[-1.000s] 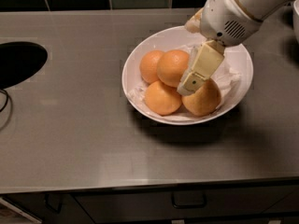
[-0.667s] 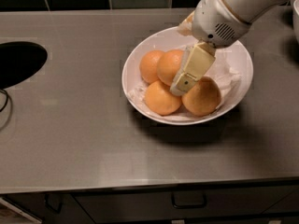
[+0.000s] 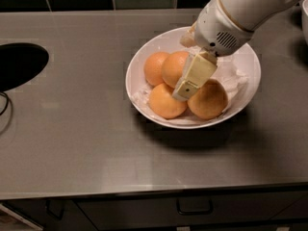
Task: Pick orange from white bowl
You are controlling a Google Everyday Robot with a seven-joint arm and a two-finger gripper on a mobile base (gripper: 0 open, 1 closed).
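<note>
Sliding a little to the left since a second ago, my arm (image 3: 240,13) is reaching down from the top right into the white bowl (image 3: 161,40). My gripper (image 3: 185,91) is pointing down and left, just beside the big orange (image 3: 211,102) lying at the bowl's front right. It is open and not holding anything.

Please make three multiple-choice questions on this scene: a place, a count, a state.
1. Where is the gripper? A) above the white bowl B) above the dark hole C) at the drawer handle
2. How many oranges show in the bowl? A) two B) four C) six
3. Where do the oranges lie? A) one on the counter B) one lifted clear C) all in the bowl
Answers: 1 A, it hangs over the fruit; 2 B, four can be counted; 3 C, none is outside it.
</note>
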